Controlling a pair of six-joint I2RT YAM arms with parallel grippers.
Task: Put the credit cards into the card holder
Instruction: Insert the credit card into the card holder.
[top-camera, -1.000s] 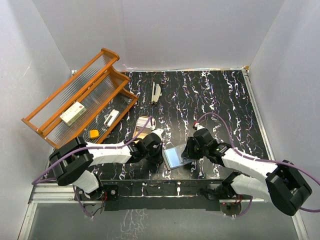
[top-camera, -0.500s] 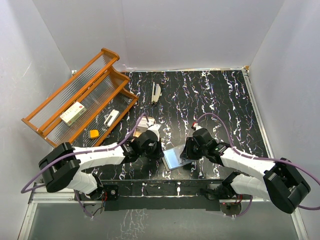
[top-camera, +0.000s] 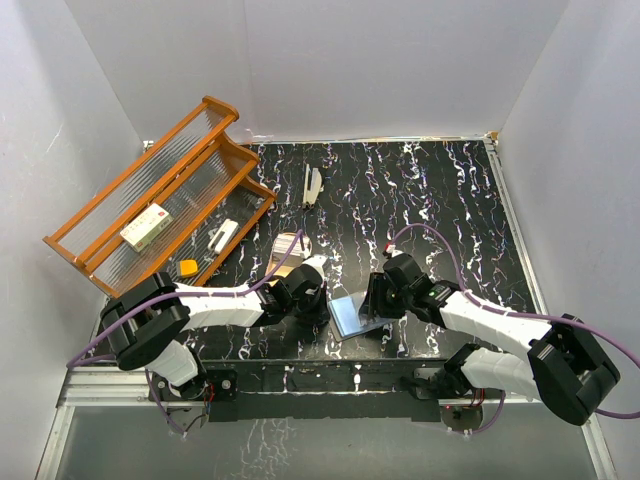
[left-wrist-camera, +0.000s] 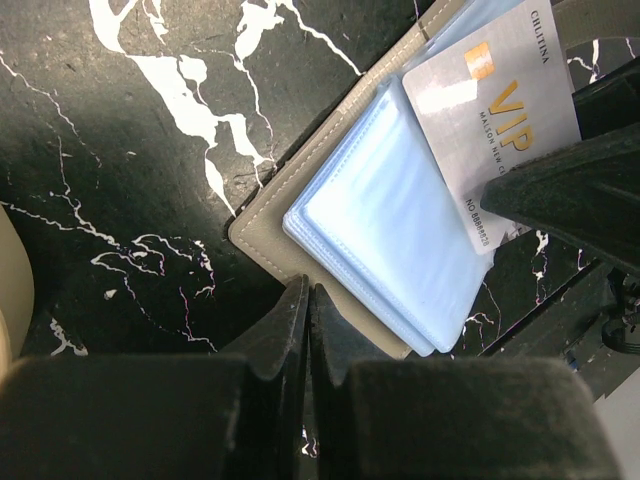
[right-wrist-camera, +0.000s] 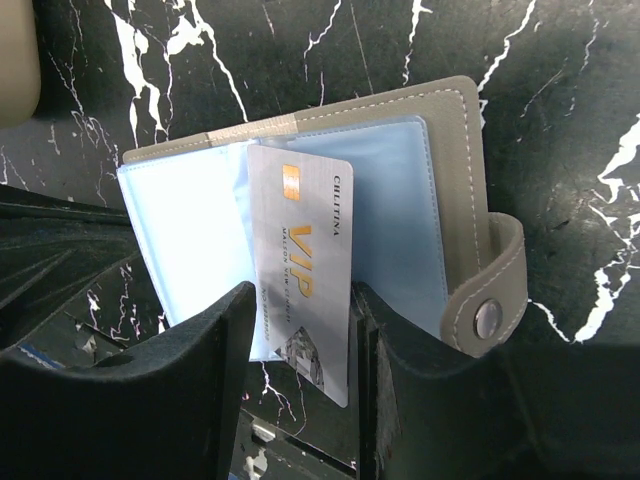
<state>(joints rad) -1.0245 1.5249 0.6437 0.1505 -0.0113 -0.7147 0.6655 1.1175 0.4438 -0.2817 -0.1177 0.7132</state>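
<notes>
The grey-brown card holder (top-camera: 348, 316) lies open on the black marbled table near the front edge, its bluish sleeves (left-wrist-camera: 380, 220) fanned out. Its snap strap (right-wrist-camera: 487, 317) hangs at the right. My right gripper (right-wrist-camera: 302, 295) is partly open around a silver VIP credit card (right-wrist-camera: 300, 240), whose top end lies among the sleeves. It also shows in the top view (top-camera: 372, 305). My left gripper (left-wrist-camera: 308, 295) is shut and empty, its tips on the holder's grey cover edge; it also shows in the top view (top-camera: 322, 308). The card (left-wrist-camera: 500, 110) also shows in the left wrist view.
A tan oval tray (top-camera: 290, 243) sits behind my left wrist, holding something pale and striped. An orange wooden rack (top-camera: 150, 200) at the left holds a white box with red marks (top-camera: 146, 226) and small items. A white upright object (top-camera: 312, 186) stands further back.
My left wrist lifted and turned half a second ago and is back down at the holder's left edge. My right gripper opened slightly around the card.
</notes>
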